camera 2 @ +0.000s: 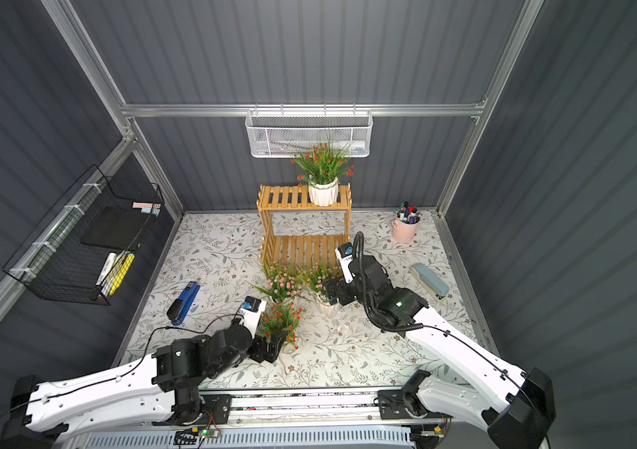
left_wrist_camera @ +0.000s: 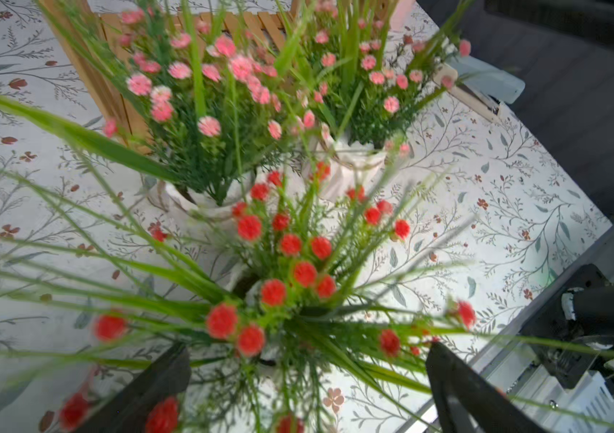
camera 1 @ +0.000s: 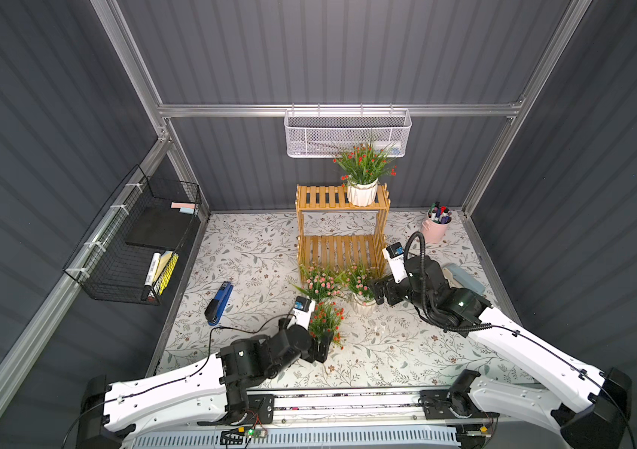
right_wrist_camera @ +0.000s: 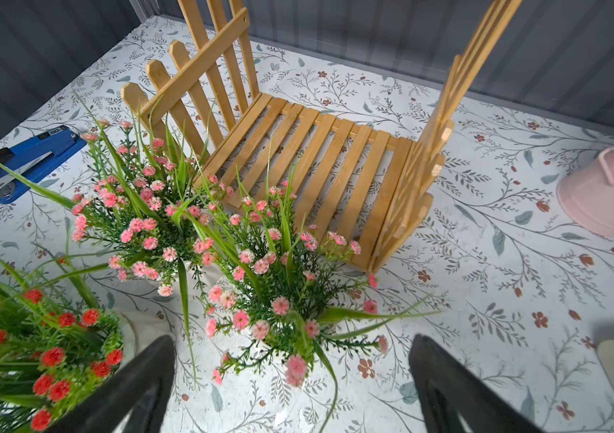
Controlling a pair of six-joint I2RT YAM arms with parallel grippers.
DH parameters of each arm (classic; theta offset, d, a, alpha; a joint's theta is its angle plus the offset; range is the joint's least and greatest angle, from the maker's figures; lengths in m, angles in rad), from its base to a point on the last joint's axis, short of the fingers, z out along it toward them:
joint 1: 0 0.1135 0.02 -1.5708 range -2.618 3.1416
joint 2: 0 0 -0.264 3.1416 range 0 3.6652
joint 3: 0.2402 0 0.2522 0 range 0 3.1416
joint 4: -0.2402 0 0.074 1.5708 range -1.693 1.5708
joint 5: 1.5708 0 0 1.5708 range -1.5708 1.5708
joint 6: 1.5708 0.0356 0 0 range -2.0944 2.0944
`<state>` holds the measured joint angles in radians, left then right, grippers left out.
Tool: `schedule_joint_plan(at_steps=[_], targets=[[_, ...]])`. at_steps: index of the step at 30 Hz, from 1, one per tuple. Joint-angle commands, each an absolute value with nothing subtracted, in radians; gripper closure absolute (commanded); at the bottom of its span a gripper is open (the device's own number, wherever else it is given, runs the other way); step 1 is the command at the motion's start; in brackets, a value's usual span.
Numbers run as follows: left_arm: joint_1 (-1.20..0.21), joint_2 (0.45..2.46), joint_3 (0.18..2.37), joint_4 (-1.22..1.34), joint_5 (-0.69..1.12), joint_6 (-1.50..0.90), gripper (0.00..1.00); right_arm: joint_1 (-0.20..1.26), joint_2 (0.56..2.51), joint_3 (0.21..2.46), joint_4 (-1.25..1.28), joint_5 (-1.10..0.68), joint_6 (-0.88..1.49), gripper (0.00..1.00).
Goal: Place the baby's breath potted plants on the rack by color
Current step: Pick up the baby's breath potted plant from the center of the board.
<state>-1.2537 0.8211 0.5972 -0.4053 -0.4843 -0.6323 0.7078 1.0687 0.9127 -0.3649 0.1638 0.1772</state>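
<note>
Rack (camera 1: 342, 248) long axis left-right, low tier robot-side. Reds 2: top-tier red (camera 1: 363, 193), tabletop red (camera 1: 324, 320) inside spread left jaws. Pinks 2: free pink (camera 1: 319, 282), second pink (camera 1: 359, 280) at released right jaws.

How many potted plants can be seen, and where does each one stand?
4: a red one on the rack's top shelf, two pink ones on the table before it, another red one at the left gripper.

In the left wrist view the near red plant (left_wrist_camera: 279, 270) is blurred; its foliage hides its pot and any contact with the left gripper (left_wrist_camera: 307, 348). In the right wrist view the top edge cuts off the upper tier of the rack (right_wrist_camera: 313, 161).
</note>
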Motion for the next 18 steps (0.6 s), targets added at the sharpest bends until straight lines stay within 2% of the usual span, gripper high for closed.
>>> schedule_joint_plan(at_steps=[1,3,9,11,15,18], targets=[[-1.403,0.904,0.591,-0.37,-0.772,-0.765,0.01,0.706,1.071,0.928,-0.347,0.191,0.19,0.01],[-1.529,0.954,0.584,-0.379,-0.944,-0.86,0.01,0.706,1.078,0.928,-0.349,0.19,0.182,0.01],[-1.68,1.031,0.531,-0.413,-1.127,-1.115,0.01,0.705,1.083,0.912,-0.344,0.184,0.173,0.01],[-1.698,1.036,0.501,-0.421,-1.137,-1.18,0.01,0.705,1.088,0.902,-0.338,0.181,0.172,0.01],[-1.707,1.015,0.375,-0.243,-1.113,-1.155,0.01,0.704,1.105,0.896,-0.319,0.174,0.177,0.01],[-1.709,1.024,0.31,-0.083,-1.084,-1.044,0.01,0.705,1.119,0.897,-0.307,0.167,0.18,0.01]])
